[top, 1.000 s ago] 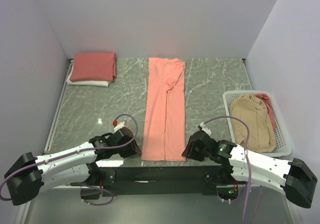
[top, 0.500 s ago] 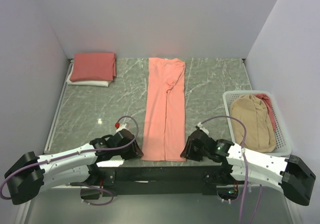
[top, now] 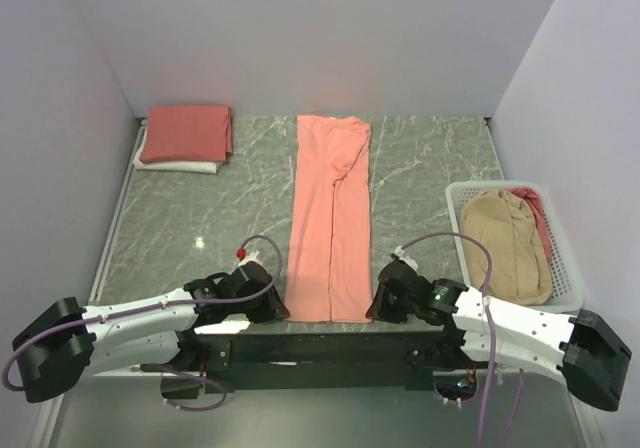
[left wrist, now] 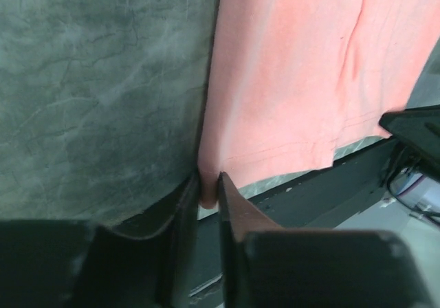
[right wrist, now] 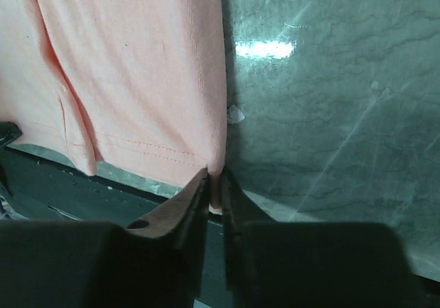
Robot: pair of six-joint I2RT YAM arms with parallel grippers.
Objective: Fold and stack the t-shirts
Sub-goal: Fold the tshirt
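Note:
A salmon-pink t-shirt [top: 330, 213], folded into a long narrow strip, lies down the middle of the table from the back to the front edge. My left gripper [top: 278, 308] is shut on its near left hem corner [left wrist: 208, 192]. At the near right hem corner [right wrist: 217, 184] my right gripper [top: 374, 306] is shut on the cloth. Both corners show pinched between the fingers in the wrist views. At the back left a folded salmon-pink t-shirt [top: 186, 132] rests on a folded white one [top: 176, 165]. A tan-beige t-shirt [top: 506, 242] fills the basket over a pink one [top: 537, 208].
The white lattice basket [top: 570, 280] stands at the right edge of the grey marble table [top: 190, 223]. A black rail [top: 320, 346] runs along the near edge between the arm bases. Lilac walls close in the left, back and right sides.
The left gripper slid inward to the strip's near left corner, and both grippers closed on the hem. The shirt itself has hardly shifted.

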